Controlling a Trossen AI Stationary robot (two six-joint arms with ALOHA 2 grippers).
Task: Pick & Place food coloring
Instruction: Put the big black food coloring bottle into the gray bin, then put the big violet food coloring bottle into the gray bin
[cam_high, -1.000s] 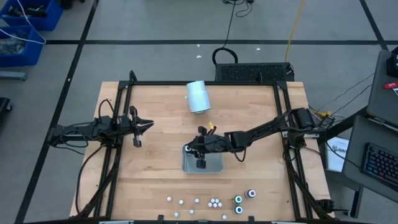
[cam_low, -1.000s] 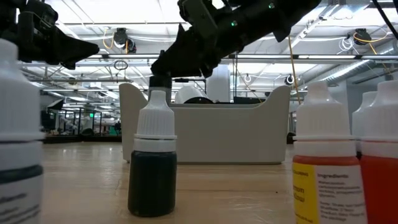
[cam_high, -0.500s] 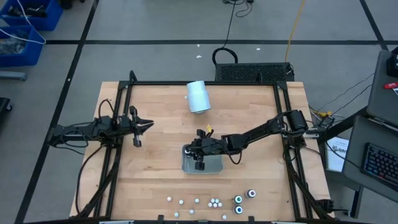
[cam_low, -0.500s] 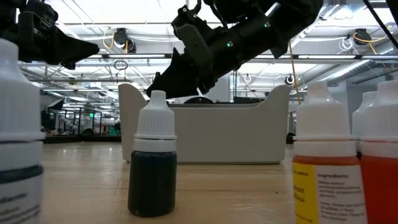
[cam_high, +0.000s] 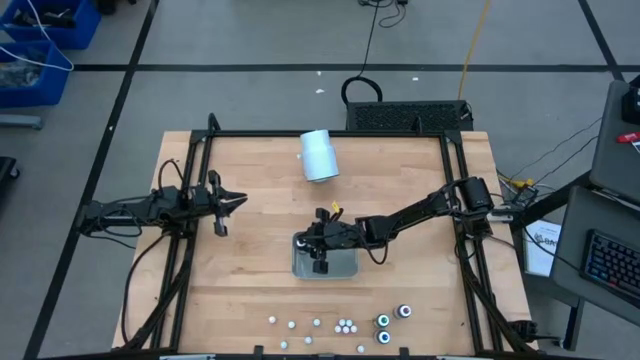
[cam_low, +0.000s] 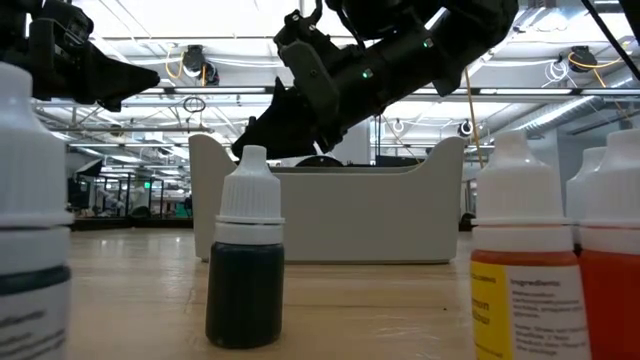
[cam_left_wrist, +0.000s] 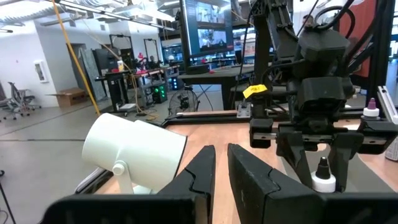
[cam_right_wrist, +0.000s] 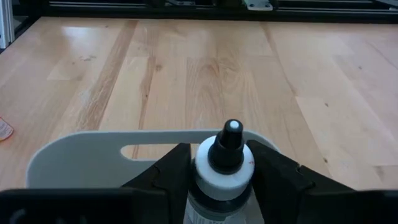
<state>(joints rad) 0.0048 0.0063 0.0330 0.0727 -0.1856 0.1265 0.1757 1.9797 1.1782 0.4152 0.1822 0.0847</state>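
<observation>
My right gripper (cam_right_wrist: 224, 177) reaches over the grey tray (cam_high: 342, 268) at the table's middle. Its open fingers stand on either side of a small food coloring bottle (cam_right_wrist: 225, 163) with a white collar and a black tip. The bottle (cam_left_wrist: 322, 179) stands upright inside the tray. The other food coloring bottles stand near the table's front edge, some white-topped (cam_high: 345, 325) and some dark (cam_high: 383, 322). My left gripper (cam_high: 240, 201) waits slightly open above the table's left side, with nothing between its fingers. My right gripper's fingers (cam_right_wrist: 176, 169) lie close along both sides of the bottle's white collar (cam_right_wrist: 205, 171), slanting down from the table's right. I cannot tell whether they touch it. The bottle stands upright in the tray.
A pale-blue cylinder (cam_high: 318, 155) lies on its side at the table's far edge. In the low view a dark green bottle (cam_low: 245, 270), a yellow one (cam_low: 520, 275) and a red one (cam_low: 610, 265) stand close in front of the tray's wall (cam_low: 340, 215).
My right gripper has sunk toward the tray with the bottle. The bottle was above the tray's rim and is now down behind its wall.
</observation>
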